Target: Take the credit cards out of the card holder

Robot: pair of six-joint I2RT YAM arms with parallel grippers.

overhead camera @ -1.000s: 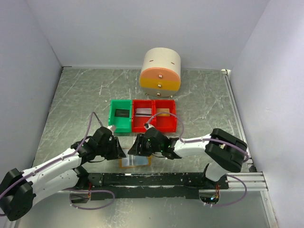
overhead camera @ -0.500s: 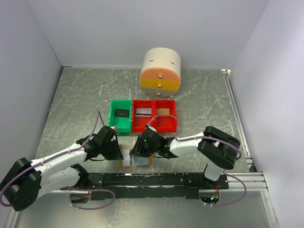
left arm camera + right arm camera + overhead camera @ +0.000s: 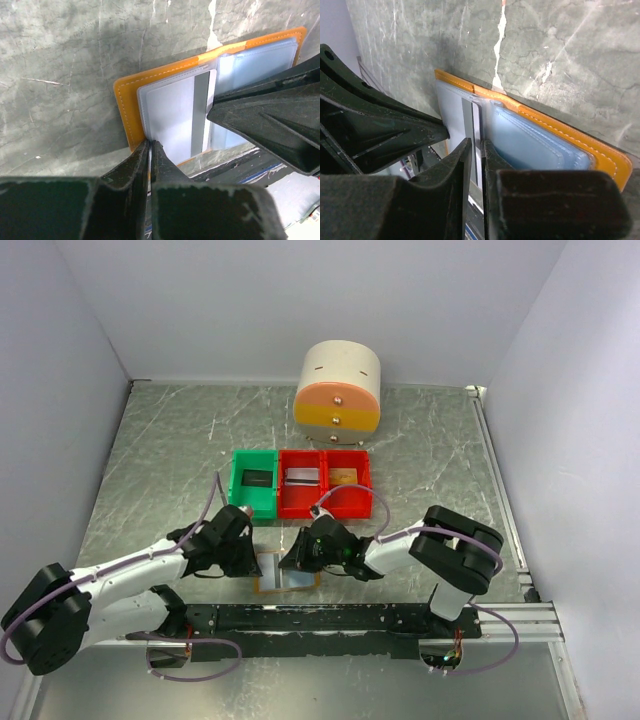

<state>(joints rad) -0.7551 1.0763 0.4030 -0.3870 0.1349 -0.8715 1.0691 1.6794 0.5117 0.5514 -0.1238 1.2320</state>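
Note:
The card holder (image 3: pixel 287 576) lies open on the table near its front edge, with an orange rim (image 3: pixel 125 102) and pale blue pockets (image 3: pixel 535 145). A grey-silver credit card (image 3: pixel 172 115) with a dark stripe sits in the left pocket. My left gripper (image 3: pixel 149 143) is shut on the holder's left near edge, beside the rim. My right gripper (image 3: pixel 477 143) is shut on the card's inner edge (image 3: pixel 476 120) at the holder's middle fold. In the top view the left gripper (image 3: pixel 256 560) and the right gripper (image 3: pixel 297 558) flank the holder, close together.
A green bin (image 3: pixel 255 487) and two red bins (image 3: pixel 301 485) (image 3: pixel 347 481) stand in a row just behind the holder. A round cream-and-orange drawer unit (image 3: pixel 338 388) is further back. The black rail (image 3: pixel 330 617) runs just in front of the holder.
Both grippers have closed from partly open to nearly together. The left gripper has moved down at the holder's left edge and the right gripper has settled over its middle.

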